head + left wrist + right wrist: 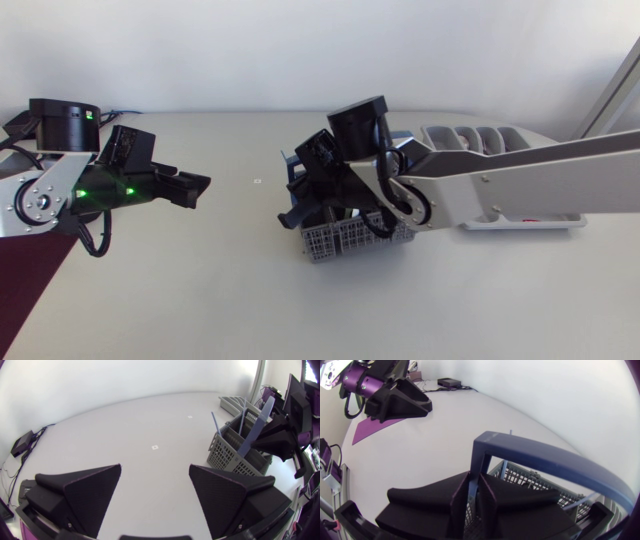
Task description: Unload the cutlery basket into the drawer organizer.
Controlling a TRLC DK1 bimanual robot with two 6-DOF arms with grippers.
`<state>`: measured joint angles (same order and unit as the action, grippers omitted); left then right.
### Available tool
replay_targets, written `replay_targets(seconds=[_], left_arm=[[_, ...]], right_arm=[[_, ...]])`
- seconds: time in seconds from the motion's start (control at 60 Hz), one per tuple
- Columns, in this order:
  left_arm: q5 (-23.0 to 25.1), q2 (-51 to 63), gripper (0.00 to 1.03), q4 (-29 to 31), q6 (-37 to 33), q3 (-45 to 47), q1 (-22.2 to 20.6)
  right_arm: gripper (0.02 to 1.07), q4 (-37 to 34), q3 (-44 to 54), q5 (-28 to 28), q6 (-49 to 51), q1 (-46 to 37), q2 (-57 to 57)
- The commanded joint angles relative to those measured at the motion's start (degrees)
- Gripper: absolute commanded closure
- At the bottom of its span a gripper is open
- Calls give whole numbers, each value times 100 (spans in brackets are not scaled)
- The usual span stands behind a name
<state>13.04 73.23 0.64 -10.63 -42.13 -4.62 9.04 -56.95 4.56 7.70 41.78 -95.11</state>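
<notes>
The grey mesh cutlery basket (345, 240) stands mid-table, with a blue arched handle (545, 460) and several thin blue utensils (215, 422) sticking up. My right gripper (312, 205) hangs over the basket's left end. In the right wrist view its fingers (435, 502) are pressed from both sides on the handle's post. My left gripper (195, 188) hovers open and empty over bare table, well left of the basket (235, 455). The white drawer organizer (480, 138) lies at the back right, partly hidden by my right arm.
A dark red mat (30, 285) covers the table's front left corner beneath my left arm. A small marker (257, 181) lies on the table between the two grippers. The organizer (230, 402) sits to the right of the basket.
</notes>
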Motion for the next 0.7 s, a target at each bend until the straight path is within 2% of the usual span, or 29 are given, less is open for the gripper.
replay_targets(seconds=[0.0,0.05,0.167,0.233,0.333,0.483,0.6,0.683], left_arm=[[23,-143,9,94,-132,73,-127],[6,-169,9,146,-132,47,-223],[-29,-257,9,270,-132,21,-487],[-47,-345,9,375,-167,38,-680],[-56,-512,9,516,-273,64,-953],[-56,-582,9,656,-290,-15,-1155],[-56,-520,9,744,-290,-129,-1427],[-179,-397,9,770,-281,-234,-1726]], right_arm=[[90,-122,246,1,161,102,291],[79,-201,272,-51,152,137,326],[31,-464,404,-43,179,164,388],[15,-579,588,-51,205,181,625],[11,-631,1037,-34,328,181,1267],[13,-1167,1476,-69,381,155,2330],[24,-1695,1661,-51,460,-328,3183],[34,-2020,1749,142,609,-1014,3754]])
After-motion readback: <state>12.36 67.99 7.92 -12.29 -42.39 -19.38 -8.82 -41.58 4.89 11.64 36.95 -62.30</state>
